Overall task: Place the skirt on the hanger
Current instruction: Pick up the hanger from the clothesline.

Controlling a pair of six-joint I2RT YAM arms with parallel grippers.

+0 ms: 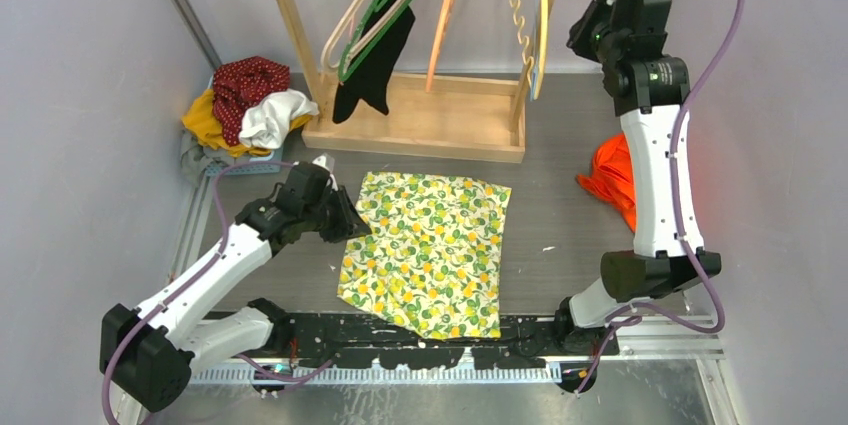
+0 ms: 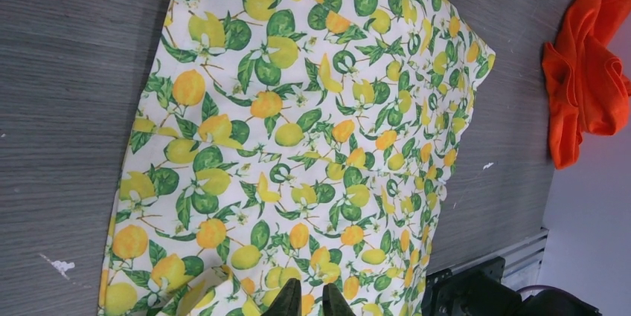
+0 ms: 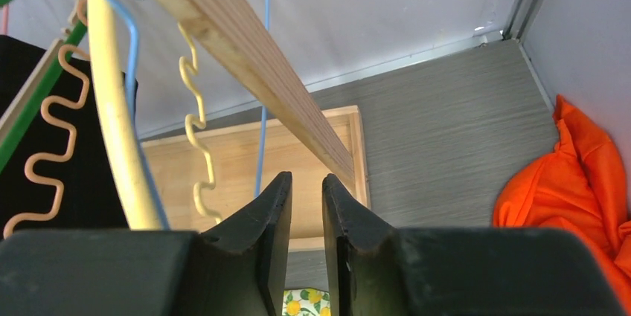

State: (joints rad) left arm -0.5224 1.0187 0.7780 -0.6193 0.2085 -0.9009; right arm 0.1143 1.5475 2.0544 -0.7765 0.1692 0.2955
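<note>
The lemon-print skirt [image 1: 430, 245] lies flat on the grey table; it fills the left wrist view [image 2: 298, 130]. My left gripper [image 1: 345, 223] is at the skirt's left edge, well above the cloth. Its tips [image 2: 309, 294] are nearly together with nothing seen between them, beside a folded-up corner of the skirt [image 2: 197, 290]. My right gripper [image 1: 578, 40] is raised by the wooden rack's right post, with its jaws [image 3: 306, 178] close together and empty. Several hangers hang on the rack: a green one [image 1: 390, 5] carrying a black garment, a yellow one [image 3: 111, 108] and a thin blue one [image 3: 262, 71].
The wooden rack base [image 1: 420, 120] stands behind the skirt. A pile of red, white and yellow clothes [image 1: 245, 105] lies at the back left. An orange cloth [image 1: 612, 180] lies at the right, behind the right arm. The rack's right post stands ahead of the right fingers.
</note>
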